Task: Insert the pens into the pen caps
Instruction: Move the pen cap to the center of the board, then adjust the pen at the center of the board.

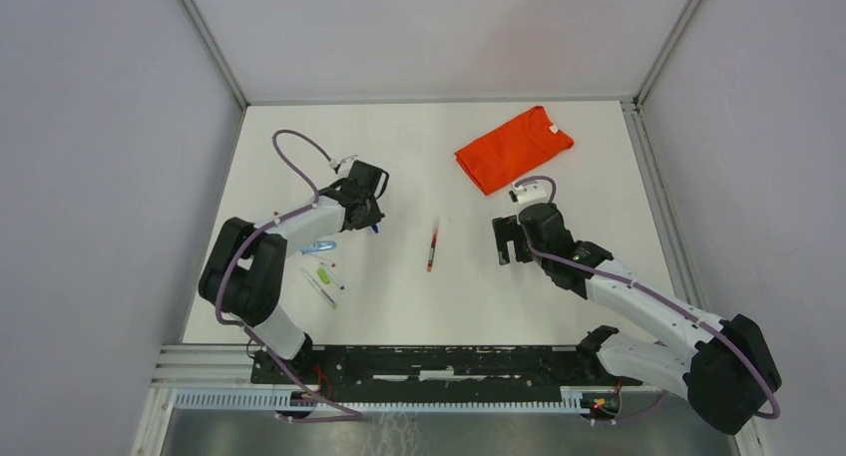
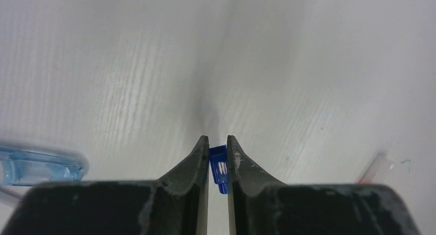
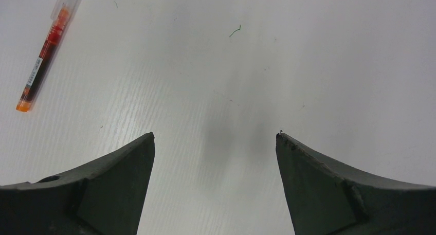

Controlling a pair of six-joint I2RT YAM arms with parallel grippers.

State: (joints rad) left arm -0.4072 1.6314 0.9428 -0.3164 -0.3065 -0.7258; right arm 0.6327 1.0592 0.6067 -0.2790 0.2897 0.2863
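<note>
1. I'm seeing the right gripper (image 3: 216, 137) hanging spread wide over the table (image 3: 319, 50), gripping nothing.
2. The left gripper (image 2: 218, 140) is clenching a blue cap (image 2: 219, 168), which only its wrist view is showing clearly.
3. The orange pen (image 3: 43, 55) is lying flat, well left of the right gripper, pointing roughly away from the arm bases.
4. The blue cap is running lengthwise between the fingers.

A robotics lab cell: white table (image 1: 439, 306) walled by plain grey panels (image 1: 100, 177), left arm (image 1: 299, 220) and right arm (image 1: 638, 301) bolted to a metal rail (image 1: 200, 361)
</note>
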